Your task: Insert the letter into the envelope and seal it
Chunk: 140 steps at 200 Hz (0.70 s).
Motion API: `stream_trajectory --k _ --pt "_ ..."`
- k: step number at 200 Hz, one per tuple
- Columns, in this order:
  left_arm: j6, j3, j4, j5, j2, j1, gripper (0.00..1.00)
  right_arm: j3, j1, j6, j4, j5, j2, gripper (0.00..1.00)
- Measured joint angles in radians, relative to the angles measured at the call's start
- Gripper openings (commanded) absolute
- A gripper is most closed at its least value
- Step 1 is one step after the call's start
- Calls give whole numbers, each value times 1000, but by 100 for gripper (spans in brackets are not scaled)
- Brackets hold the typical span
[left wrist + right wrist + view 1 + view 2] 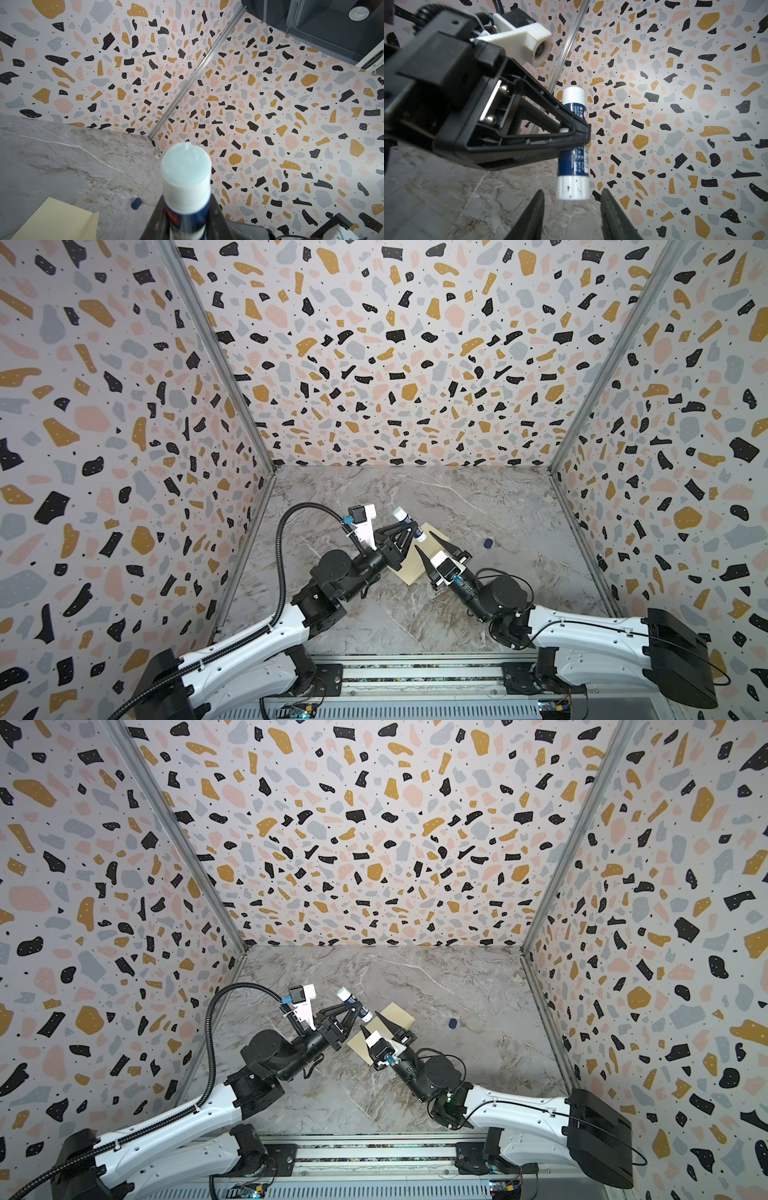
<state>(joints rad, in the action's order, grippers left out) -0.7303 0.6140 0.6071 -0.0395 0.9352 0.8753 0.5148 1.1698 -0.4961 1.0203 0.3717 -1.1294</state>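
In both top views, the envelope [409, 574] [399, 1013] lay flat on the marble table [457, 614], near the middle and partly hidden under both grippers. Its long axis ran diagonally, from near left to far right. The left gripper [407, 531] was clamped on an uncapped glue stick [402, 516], raised above the envelope with the glue end up. The right gripper [424, 541] hovered beside it, jaws apart and empty. A blue cap [488, 543] sat well apart, to the right.

The left wrist view showed the envelope's pale yellow face and one fold line. The letter showed nowhere; perhaps it was already inside.

The right wrist view showed the right jaws parted just under the stick's white base.

The envelope looked thin, light and limp, likely to slide on marble. An edge or the flap seemed the best hold.
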Motion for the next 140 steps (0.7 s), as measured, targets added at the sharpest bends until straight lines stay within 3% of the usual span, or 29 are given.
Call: stream_trajectory --k 94,140 --pt "-10 0 0 1 0 0 0 32 2 -2 4 8 -30 31" --pt "-13 0 -3 -4 0 -1 0 35 2 1 4 11 -31 15"
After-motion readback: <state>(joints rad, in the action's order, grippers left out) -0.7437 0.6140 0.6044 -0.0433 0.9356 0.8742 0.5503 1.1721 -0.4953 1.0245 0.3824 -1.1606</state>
